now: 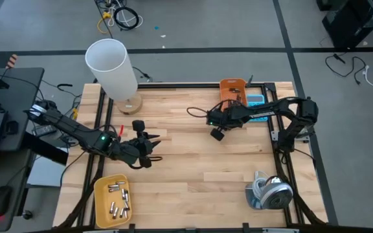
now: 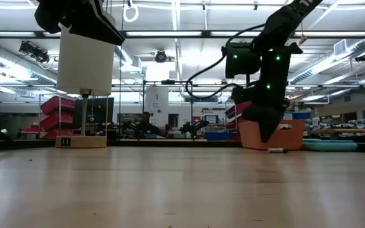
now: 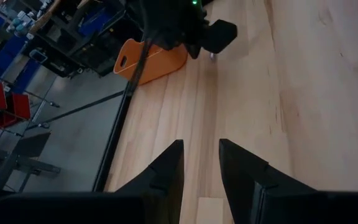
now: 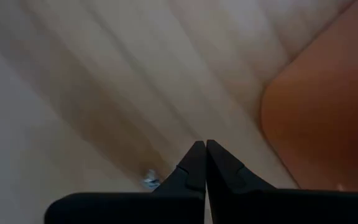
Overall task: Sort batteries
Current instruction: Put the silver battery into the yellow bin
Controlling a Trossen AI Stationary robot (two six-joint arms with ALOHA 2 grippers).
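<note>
Nearest the lens, in the right wrist view, we find the right gripper [image 4: 201, 163] with its fingers pressed together and nothing between them. A single small silvery battery [image 4: 150, 181] lies on the bare wood just beside the tips, at lower centre of that frame, apart from them. The orange bin [image 4: 319, 106] fills the right edge.

In the overhead view that gripper [image 1: 216, 133] sits right of centre, below the orange bin [image 1: 232, 90] at upper centre. The yellow tray [image 1: 100, 193], lower left, already holds several batteries [image 1: 117, 200].

We judge the step in hand to be the pickup of the loose cell. To do it well, the fingers should first be spread, brought down astride the cell across its short axis, and closed gently so it does not roll away.

The left gripper [image 3: 201, 163] waits left of centre over bare table [image 1: 193, 175]; its fingers stand partly apart, holding and touching nothing.
</note>
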